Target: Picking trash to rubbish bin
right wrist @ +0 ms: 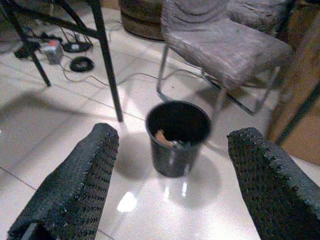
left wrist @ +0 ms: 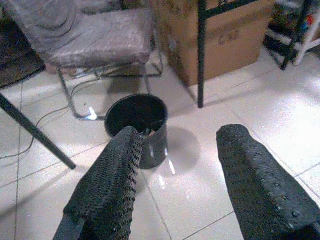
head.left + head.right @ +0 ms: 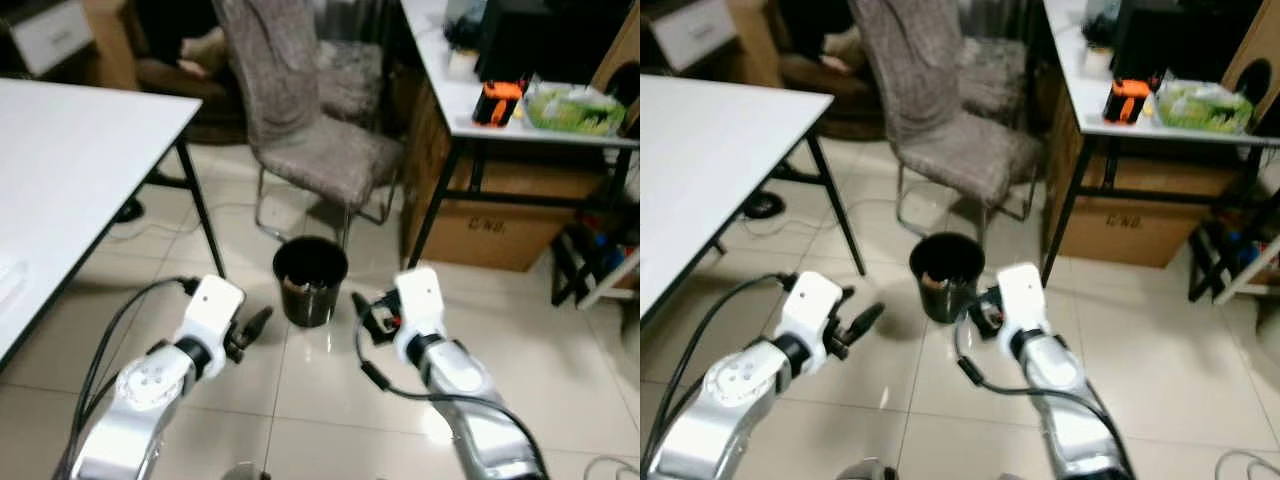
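With bin (image 3: 310, 280) holding scraps and both jaws wide, empty, flanking it: scan floor around bin for more trash.

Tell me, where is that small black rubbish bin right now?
The small black plastic rubbish bin stands on the tiled floor, straight ahead between the robot's two arms, just in front of the grey fabric chair.

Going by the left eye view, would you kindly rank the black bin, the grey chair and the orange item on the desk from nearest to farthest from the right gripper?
From the right gripper:
1. Black bin, just ahead on its left.
2. Grey chair, behind the bin.
3. Orange item, up on the desk, far right.
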You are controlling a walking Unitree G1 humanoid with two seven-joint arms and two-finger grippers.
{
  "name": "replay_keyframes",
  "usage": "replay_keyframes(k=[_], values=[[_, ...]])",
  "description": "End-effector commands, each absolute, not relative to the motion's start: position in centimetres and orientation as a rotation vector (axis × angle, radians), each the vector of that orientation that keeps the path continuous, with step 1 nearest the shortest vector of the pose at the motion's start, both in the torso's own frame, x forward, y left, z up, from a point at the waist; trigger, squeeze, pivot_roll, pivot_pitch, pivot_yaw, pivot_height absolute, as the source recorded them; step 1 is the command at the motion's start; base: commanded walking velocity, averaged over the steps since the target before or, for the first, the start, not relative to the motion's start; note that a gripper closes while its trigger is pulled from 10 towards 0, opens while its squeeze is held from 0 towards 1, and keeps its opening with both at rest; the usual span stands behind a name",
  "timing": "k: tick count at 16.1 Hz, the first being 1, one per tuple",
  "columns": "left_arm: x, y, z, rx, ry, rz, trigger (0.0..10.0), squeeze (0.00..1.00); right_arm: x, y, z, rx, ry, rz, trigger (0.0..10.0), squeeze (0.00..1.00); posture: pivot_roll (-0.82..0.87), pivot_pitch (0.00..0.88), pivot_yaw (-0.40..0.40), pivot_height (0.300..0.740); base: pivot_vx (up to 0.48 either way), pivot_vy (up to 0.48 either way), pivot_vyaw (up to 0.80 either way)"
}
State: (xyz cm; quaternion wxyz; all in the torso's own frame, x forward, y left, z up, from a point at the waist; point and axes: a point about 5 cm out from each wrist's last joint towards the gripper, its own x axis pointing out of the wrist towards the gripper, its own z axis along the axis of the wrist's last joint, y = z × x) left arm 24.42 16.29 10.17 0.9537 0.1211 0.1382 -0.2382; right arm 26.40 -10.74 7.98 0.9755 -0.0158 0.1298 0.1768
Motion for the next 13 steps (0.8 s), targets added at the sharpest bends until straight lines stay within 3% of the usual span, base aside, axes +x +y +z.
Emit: replay_keyframes(k=[1,13], values=[[24.4,16.3,10.5,0.249,0.274,-0.492,10.0,0.0,26.6,-10.8,8.6,-0.023,0.239,0.351,10.0,0.0,0.0,0.044,-0.039,0.74,-0.274,0.0,0.0],[24.0,16.9,11.0,0.242,0.273,-0.449,10.0,0.0,26.8,-9.6,9.2,-0.031,0.216,0.443,10.0,0.0,0.02,0.046,-0.055,0.74,-0.274,0.0,0.0]])
